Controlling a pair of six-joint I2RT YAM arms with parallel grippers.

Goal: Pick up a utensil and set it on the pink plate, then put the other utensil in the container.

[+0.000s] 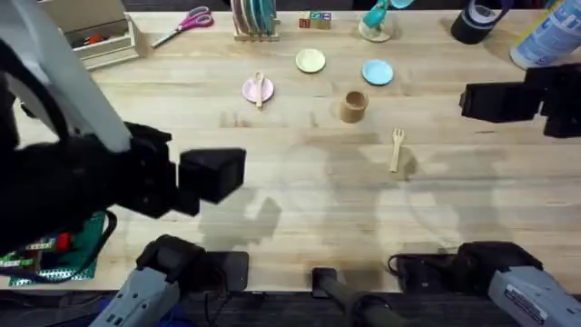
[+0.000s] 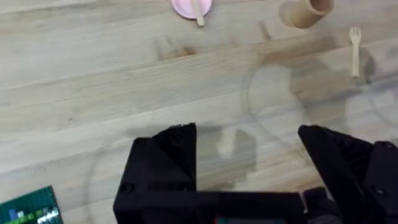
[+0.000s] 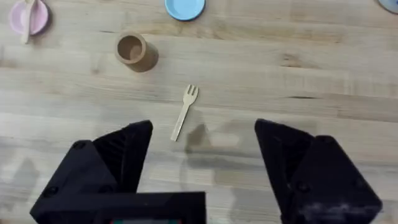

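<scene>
Spoon on pink plate, fork — bare wooden table

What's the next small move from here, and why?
Probably lower the right claw onto the wooden fork and close. The wooden spoon already lies on the pink plate, the fork lies flat on the table beside the cup, and the claw is open just short of the fork.

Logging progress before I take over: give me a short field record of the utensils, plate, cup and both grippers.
spoon: lying on the pink plate
fork: flat on the table, right of the cup
cup: upright, nothing visible inside
left gripper: open, holding nothing, above bare table
right gripper: open, holding nothing, fork ahead of it
step left: fork into cup
</scene>
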